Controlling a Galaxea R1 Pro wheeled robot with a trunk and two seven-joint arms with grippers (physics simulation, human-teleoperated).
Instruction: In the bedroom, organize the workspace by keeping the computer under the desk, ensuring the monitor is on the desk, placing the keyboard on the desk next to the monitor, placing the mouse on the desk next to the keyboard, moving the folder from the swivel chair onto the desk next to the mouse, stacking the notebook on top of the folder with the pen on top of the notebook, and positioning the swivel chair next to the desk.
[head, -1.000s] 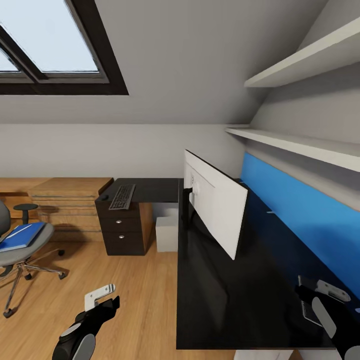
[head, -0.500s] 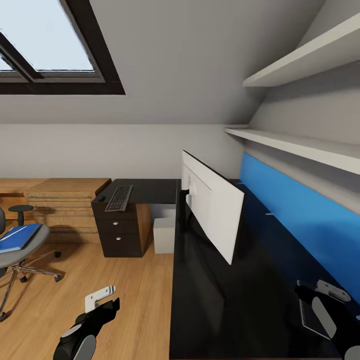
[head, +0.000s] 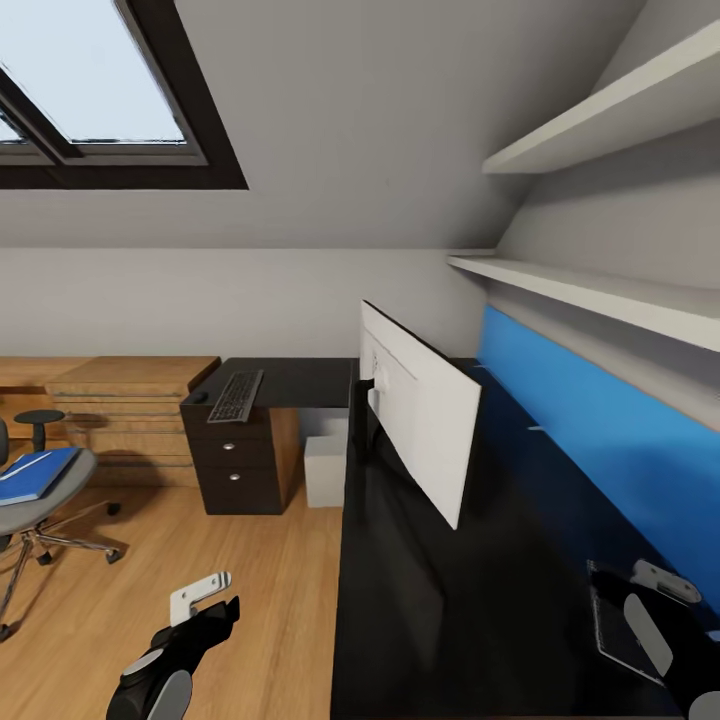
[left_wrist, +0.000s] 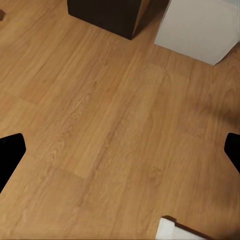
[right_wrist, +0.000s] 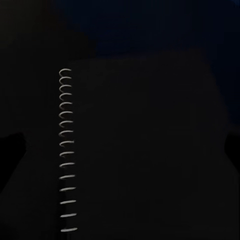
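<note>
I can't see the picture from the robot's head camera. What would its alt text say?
A glossy black L-shaped desk holds a wide white-backed monitor and a slim grey keyboard. A bright blue folder lies on a grey swivel chair on the wooden floor.

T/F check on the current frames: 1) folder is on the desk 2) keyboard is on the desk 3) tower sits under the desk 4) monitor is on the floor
1) False. The folder lies on the chair seat.
2) True. The keyboard lies on the desk, above the drawers.
3) True. The computer stands on the floor under the desk.
4) False. The monitor stands on the desk.
</note>
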